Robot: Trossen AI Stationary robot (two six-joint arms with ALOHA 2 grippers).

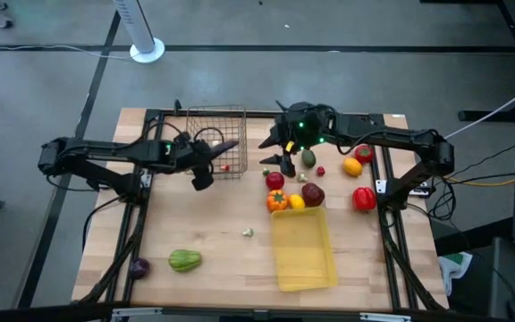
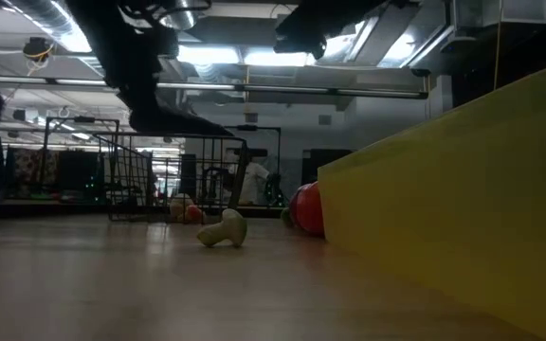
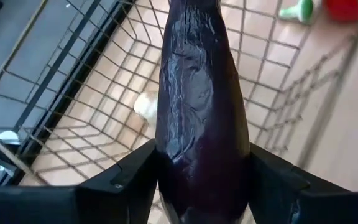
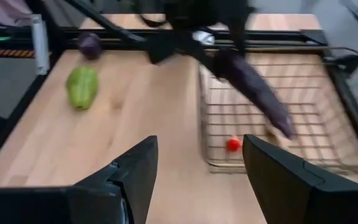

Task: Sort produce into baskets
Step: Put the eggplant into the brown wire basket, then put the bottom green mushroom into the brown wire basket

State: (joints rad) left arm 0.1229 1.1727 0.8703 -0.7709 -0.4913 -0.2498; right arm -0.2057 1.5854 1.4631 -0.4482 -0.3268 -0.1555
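Between the fingers of my left end effector [image 3: 201,186] sat a long, dark purple eggplant [image 3: 199,106], clamped at its thick end, its narrow end pointing out ahead of me and down over the wire basket [image 3: 73,118]. From my right wrist, the eggplant [image 4: 257,90] slanted over the open top of that basket [image 4: 272,134], tip no lower than the rim. Beneath the tip lay a small red piece [image 4: 232,144] on the mesh floor, and a pale piece [image 3: 145,104] lay there too, just under the eggplant's side.

My left end effector [image 1: 206,159] hung at the basket's [image 1: 216,141] near edge, on the side towards my left arm's base. My right end effector [image 1: 284,159] hovered on the basket's other side, its fingers [image 4: 129,177] parted and empty.

Beyond my right end effector, away from the basket, loose produce lay in a cluster on the counter [image 1: 213,215]: a green avocado-like piece [image 1: 308,158], a red tomato [image 1: 275,181], an orange pepper [image 1: 277,200], a dark red piece [image 1: 312,193], a yellow piece [image 1: 297,202], an orange fruit [image 1: 353,167], and two red peppers [image 1: 364,198] [image 1: 363,153]. The yellow tray [image 1: 303,250] lay just past that cluster, towards the counter's front edge, with nothing visible in it.

Well away from both end effectors, a small whitish mushroom [image 1: 248,233] lay on bare wood, with a green squash [image 1: 184,260] and a purple onion [image 1: 139,266] near the front left corner.
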